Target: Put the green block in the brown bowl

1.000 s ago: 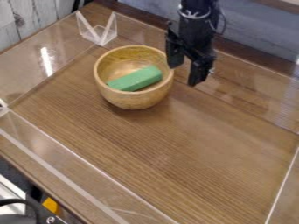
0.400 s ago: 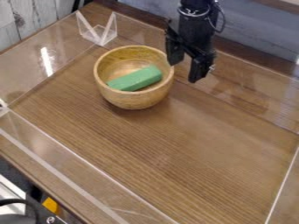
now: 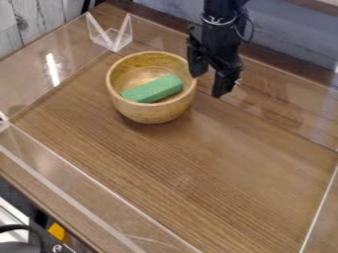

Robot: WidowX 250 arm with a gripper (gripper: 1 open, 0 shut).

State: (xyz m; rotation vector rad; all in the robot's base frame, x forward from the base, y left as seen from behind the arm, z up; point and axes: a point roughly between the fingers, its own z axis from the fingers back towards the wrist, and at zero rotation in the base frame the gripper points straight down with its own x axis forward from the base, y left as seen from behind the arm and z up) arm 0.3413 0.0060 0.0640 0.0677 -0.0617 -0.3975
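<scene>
The green block [image 3: 153, 90] lies flat inside the brown bowl [image 3: 150, 111], which stands on the wooden table left of centre. My gripper [image 3: 211, 75] hangs pointing down just right of the bowl's rim, close to it. Its black fingers [image 3: 226, 81] are spread apart, open, with nothing between them.
A clear plastic stand [image 3: 109, 31] sits at the back left. A transparent wall [image 3: 79, 183] rings the wooden tabletop [image 3: 199, 168]. The black arm [image 3: 222, 18] rises above the gripper toward the back.
</scene>
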